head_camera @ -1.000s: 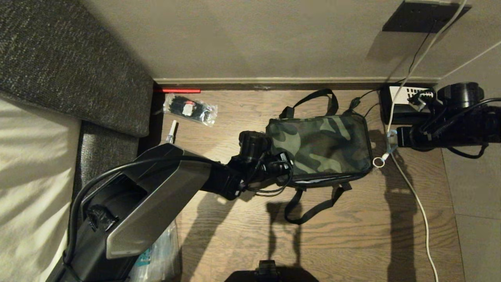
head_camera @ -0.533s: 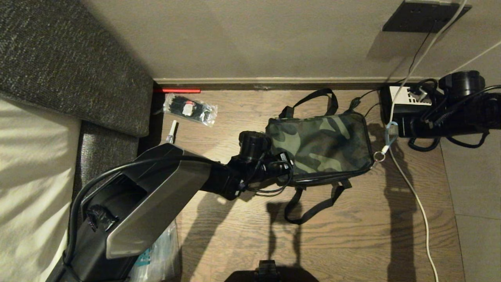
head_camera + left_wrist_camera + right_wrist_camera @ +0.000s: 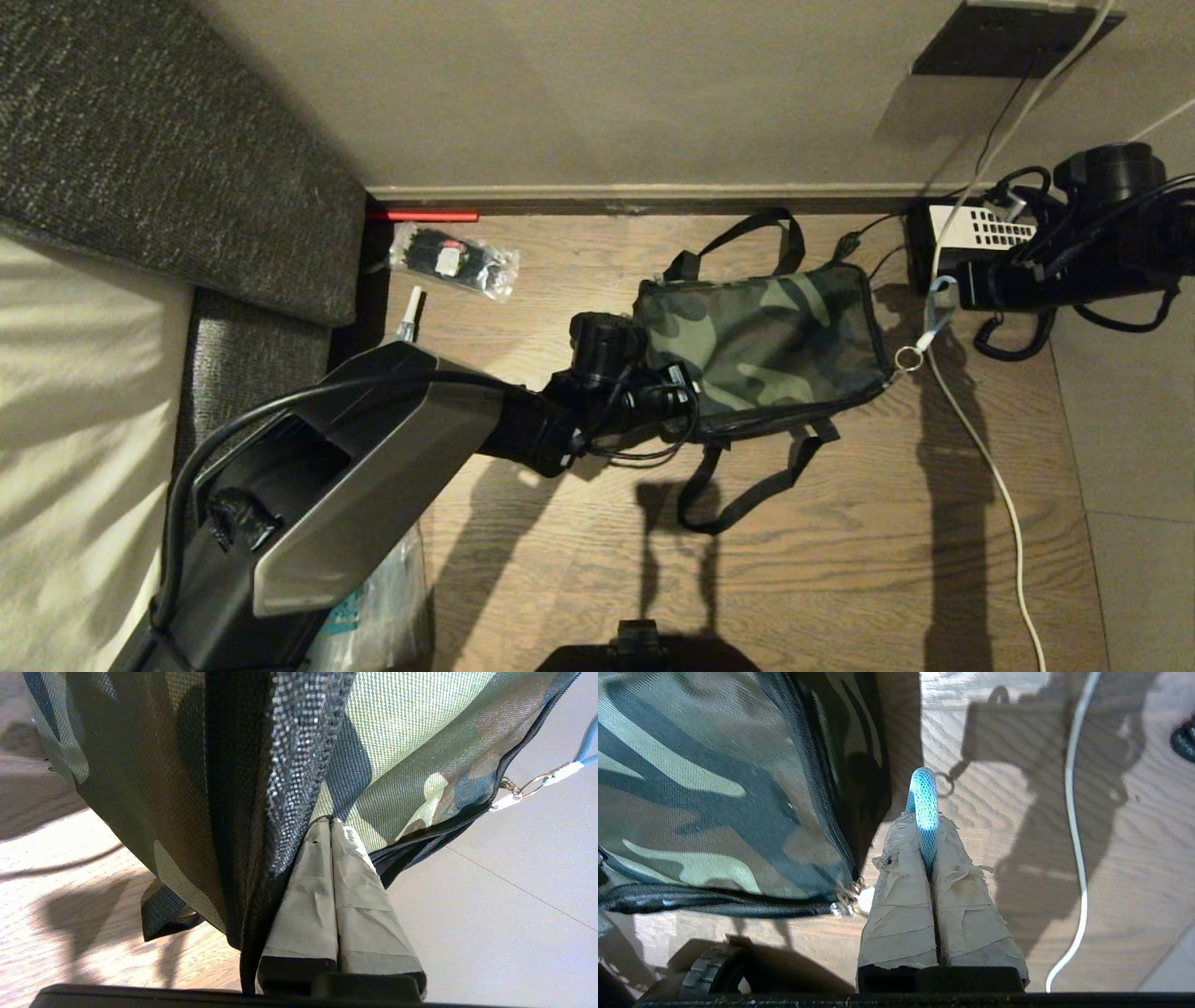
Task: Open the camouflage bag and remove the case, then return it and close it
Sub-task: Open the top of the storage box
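The camouflage bag [image 3: 761,341] lies zipped shut on the wood floor, strap handles at both long sides. My left gripper [image 3: 686,403] is at its near left corner, shut, with the tips [image 3: 331,820] pinched into the bag's fabric [image 3: 420,742] beside a black strap [image 3: 261,812]. My right gripper [image 3: 943,287] is off the bag's right end, shut on the light-blue loop [image 3: 924,798]. The loop runs taut through a metal ring [image 3: 906,357] to the zipper pull [image 3: 845,900] at the near right corner. The case is hidden.
A black telephone with white keypad [image 3: 971,233] sits by the wall behind the right arm, and a white cable [image 3: 999,485] runs down the floor. A clear plastic bag [image 3: 453,261] lies far left, next to grey upholstery [image 3: 187,168]. The wall closes the far side.
My right gripper has moved toward the wall with the loop. The cord has pulled tight and the bag's right near corner has skewed after it. The left arm has not moved.
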Motion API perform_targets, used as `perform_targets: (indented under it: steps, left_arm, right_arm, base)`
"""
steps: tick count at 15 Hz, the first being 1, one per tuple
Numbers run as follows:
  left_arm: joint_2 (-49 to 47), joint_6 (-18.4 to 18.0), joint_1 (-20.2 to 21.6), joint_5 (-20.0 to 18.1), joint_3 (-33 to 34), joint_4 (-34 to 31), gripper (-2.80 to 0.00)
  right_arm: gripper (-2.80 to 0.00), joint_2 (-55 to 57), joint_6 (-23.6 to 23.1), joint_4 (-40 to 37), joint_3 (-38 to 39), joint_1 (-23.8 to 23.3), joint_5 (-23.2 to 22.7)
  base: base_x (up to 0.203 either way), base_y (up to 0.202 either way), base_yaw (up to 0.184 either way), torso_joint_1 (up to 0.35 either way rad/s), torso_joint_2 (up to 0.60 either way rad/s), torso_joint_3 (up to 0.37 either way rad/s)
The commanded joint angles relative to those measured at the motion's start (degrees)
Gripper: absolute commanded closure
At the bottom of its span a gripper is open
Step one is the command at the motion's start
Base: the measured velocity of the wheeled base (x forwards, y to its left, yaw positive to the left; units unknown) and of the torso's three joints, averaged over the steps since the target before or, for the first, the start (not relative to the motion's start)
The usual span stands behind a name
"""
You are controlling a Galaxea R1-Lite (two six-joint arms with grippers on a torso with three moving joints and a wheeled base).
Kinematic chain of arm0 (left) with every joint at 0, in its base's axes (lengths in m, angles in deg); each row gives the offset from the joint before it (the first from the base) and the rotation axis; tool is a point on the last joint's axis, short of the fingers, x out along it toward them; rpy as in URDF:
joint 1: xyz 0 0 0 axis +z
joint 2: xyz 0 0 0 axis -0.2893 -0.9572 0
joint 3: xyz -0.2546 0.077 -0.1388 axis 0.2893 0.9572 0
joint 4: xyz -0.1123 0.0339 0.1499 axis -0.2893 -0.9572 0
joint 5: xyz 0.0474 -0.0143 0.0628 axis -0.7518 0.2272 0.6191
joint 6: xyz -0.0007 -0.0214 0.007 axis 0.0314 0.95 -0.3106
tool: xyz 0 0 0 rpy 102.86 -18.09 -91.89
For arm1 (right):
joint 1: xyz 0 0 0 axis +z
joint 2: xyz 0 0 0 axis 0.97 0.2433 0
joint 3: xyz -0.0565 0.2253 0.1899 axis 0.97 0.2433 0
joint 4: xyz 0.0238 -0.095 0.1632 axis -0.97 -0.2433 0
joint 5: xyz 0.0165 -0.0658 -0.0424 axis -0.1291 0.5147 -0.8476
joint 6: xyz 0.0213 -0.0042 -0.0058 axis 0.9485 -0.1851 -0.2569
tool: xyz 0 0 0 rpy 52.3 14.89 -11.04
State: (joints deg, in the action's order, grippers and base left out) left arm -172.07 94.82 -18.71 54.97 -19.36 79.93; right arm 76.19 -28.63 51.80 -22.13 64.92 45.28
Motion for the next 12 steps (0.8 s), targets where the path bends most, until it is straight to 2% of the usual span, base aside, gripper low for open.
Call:
perform_targets:
  steps: [1,6,12]
  left_arm:
    - [-0.1,0.2,0.0,0.0,0.0,0.1,0.0]
    - [0.0,0.2,0.0,0.0,0.0,0.1,0.0]
    - [0.0,0.2,0.0,0.0,0.0,0.1,0.0]
  right_arm:
    - [0.0,0.1,-0.1,-1.6,-1.6,-0.6,0.0]
    - [0.0,3.6,-1.6,-4.3,-6.6,-3.5,1.8]
    - [0.0,4.9,-3.3,-6.3,-7.0,-4.8,2.0]
  base:
    - [0.0,0.0,0.0,0.0,0.0,0.0]
    - [0.0,0.0,0.0,0.0,0.0,0.0]
    - [0.0,0.0,0.0,0.0,0.0,0.0]
